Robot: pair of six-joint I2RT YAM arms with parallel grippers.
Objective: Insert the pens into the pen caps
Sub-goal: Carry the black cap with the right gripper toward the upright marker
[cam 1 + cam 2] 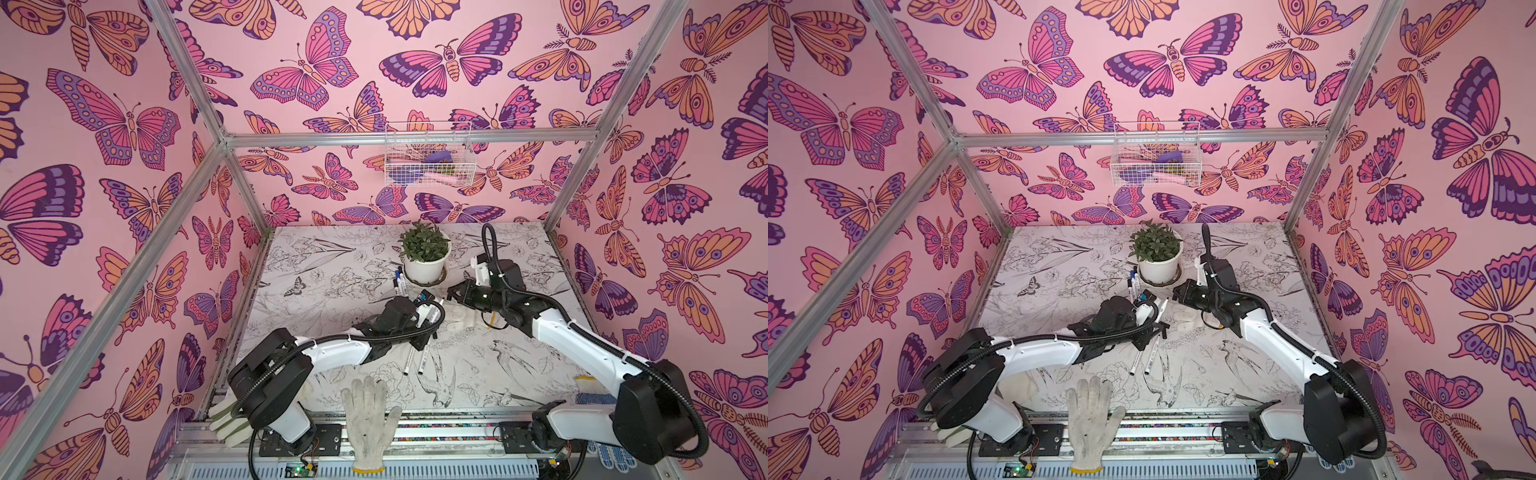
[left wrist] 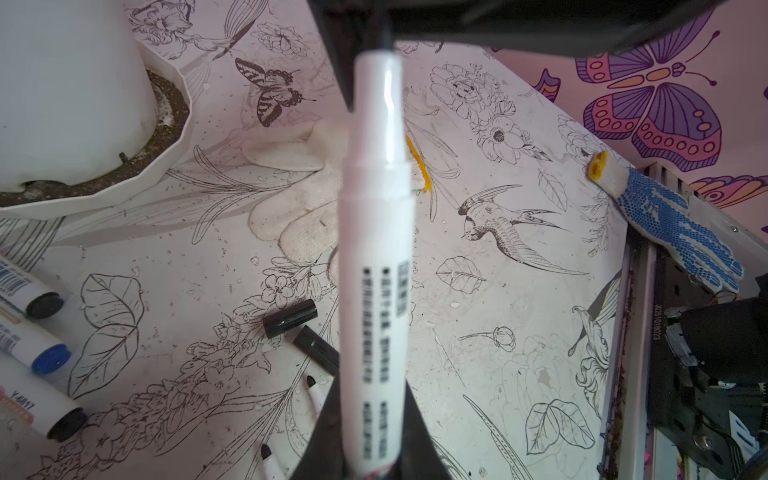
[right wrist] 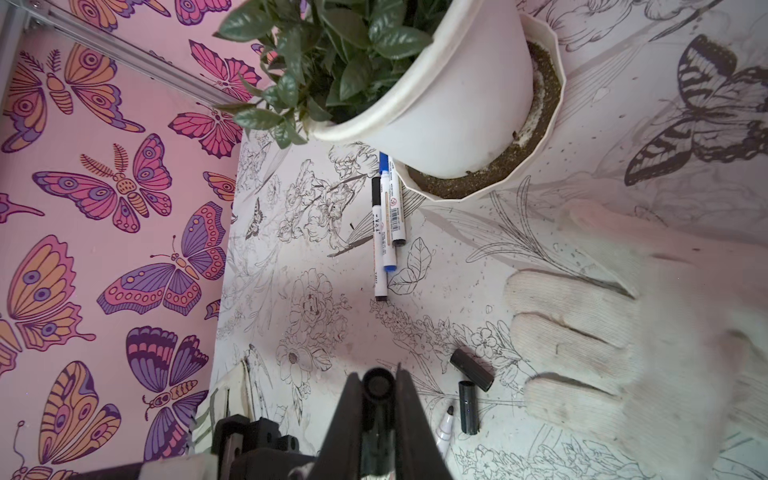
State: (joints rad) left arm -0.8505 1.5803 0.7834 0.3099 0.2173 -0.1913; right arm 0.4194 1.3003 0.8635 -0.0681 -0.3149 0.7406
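My left gripper (image 2: 371,386) is shut on a white pen (image 2: 376,232) with dark lettering. Its black nib points at the dark shape of the right arm; whether they touch I cannot tell. In both top views the left gripper (image 1: 419,309) and right gripper (image 1: 451,295) face each other near mid-table. The right gripper (image 3: 377,374) is shut on a black pen cap (image 3: 378,384). Two loose black caps (image 3: 471,369) (image 3: 468,407) and two uncapped pens (image 3: 445,424) lie on the table. Three capped pens (image 3: 384,224) lie beside the pot.
A white plant pot (image 1: 426,257) on a saucer stands at the table's back middle. A white glove (image 3: 623,353) lies just right of the loose caps. Another white glove (image 1: 368,415) hangs over the front rail, and a blue-dotted glove (image 2: 673,224) lies at the front right. A wire basket (image 1: 428,153) hangs on the back wall.
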